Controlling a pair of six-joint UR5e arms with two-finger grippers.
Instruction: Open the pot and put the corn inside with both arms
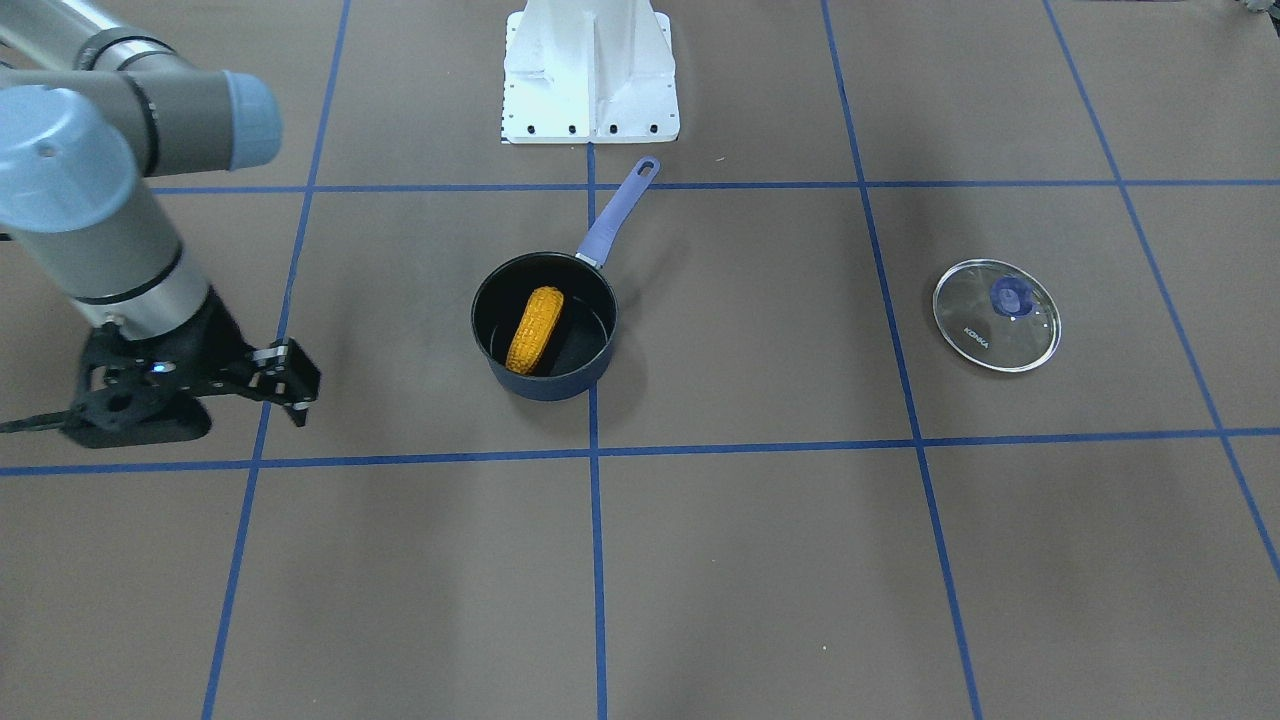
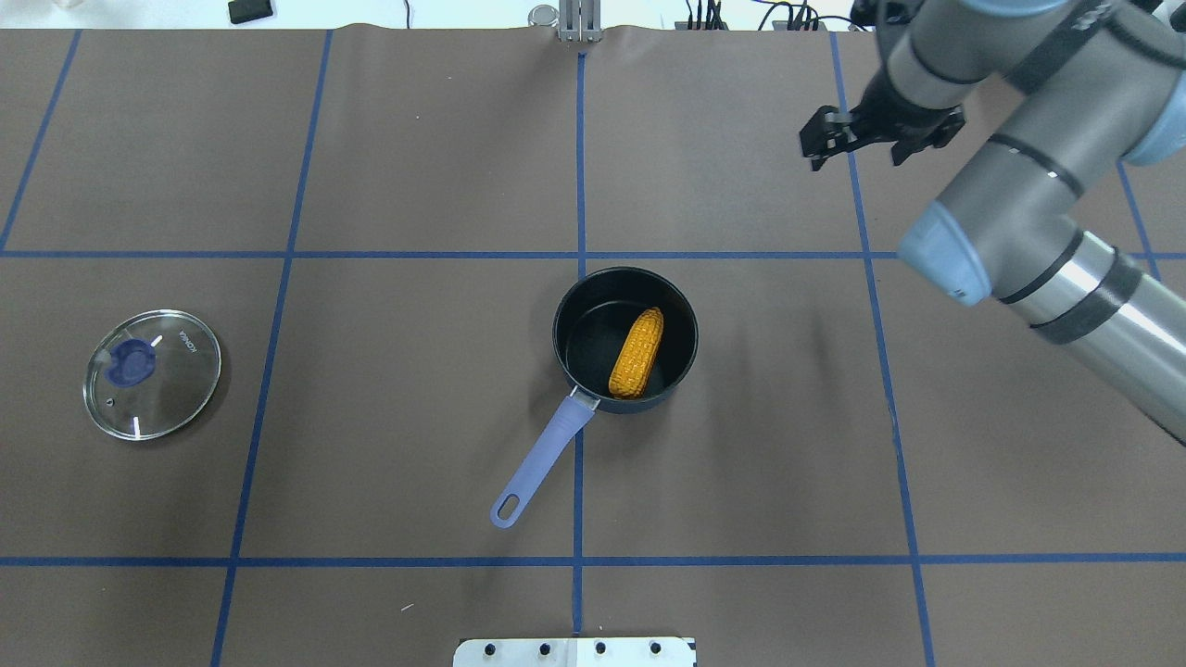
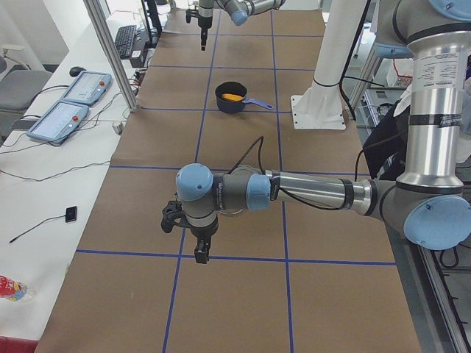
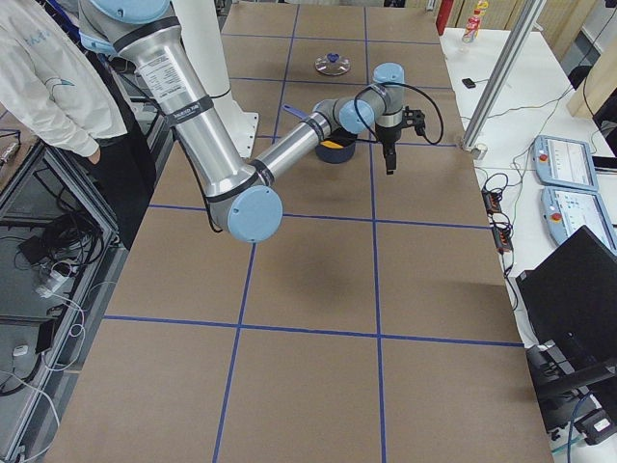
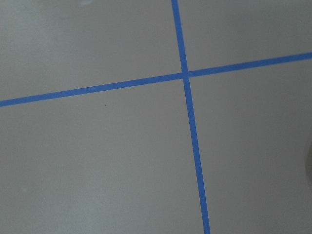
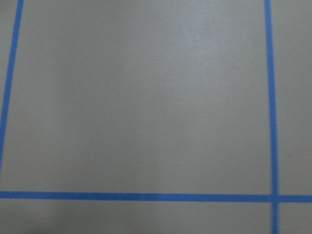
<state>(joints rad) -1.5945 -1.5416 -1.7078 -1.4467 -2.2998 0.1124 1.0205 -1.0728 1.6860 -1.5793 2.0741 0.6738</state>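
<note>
The dark pot (image 1: 548, 386) with a purple handle stands open at the table's middle. The orange-yellow corn (image 1: 535, 328) lies inside it, also seen in the overhead view (image 2: 637, 352). The glass lid (image 1: 985, 338) with a blue knob lies flat on the table, far to the pot's side on the left arm's half (image 2: 171, 380). My right gripper (image 1: 297, 390) hangs above bare table well away from the pot, its fingers apart and empty (image 2: 816, 153). My left gripper (image 3: 200, 254) shows only in the exterior left view, well above the table; I cannot tell whether it is open or closed.
The white robot base (image 1: 590, 70) stands behind the pot. Blue tape lines grid the brown table. Teach pendants (image 3: 70, 103) lie on a side bench. A person (image 4: 39, 77) stands beside the robot.
</note>
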